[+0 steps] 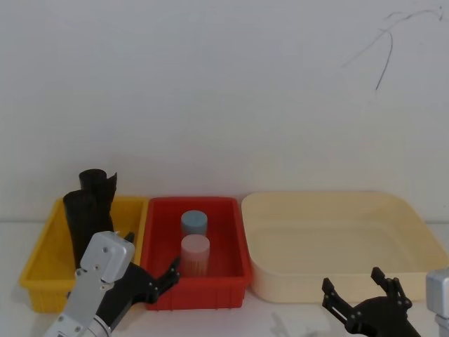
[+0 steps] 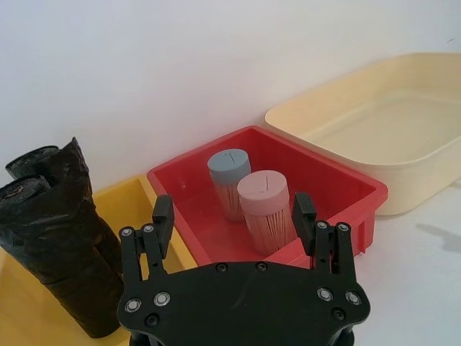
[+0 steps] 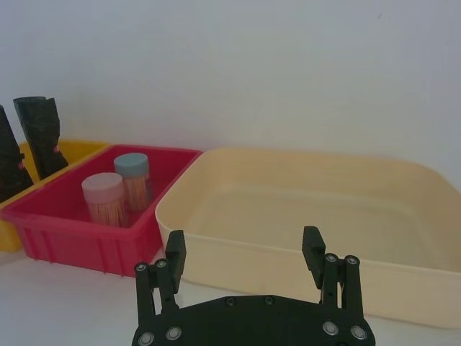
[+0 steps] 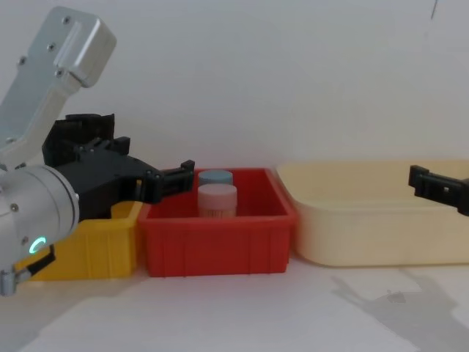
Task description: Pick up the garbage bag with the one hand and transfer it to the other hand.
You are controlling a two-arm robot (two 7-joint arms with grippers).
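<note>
Seemingly untouched, the garbage bag (image 2: 59, 245) stands beside the spread left jaws.

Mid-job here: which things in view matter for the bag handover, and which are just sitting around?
For the job:
garbage bag, standing in the yellow bin
left gripper, open, in front of the bins
right gripper, open, in front of the cream tub

Just lying about:
thinner black roll
red bin
blue-capped jar
pink-capped jar
cream tub
</note>
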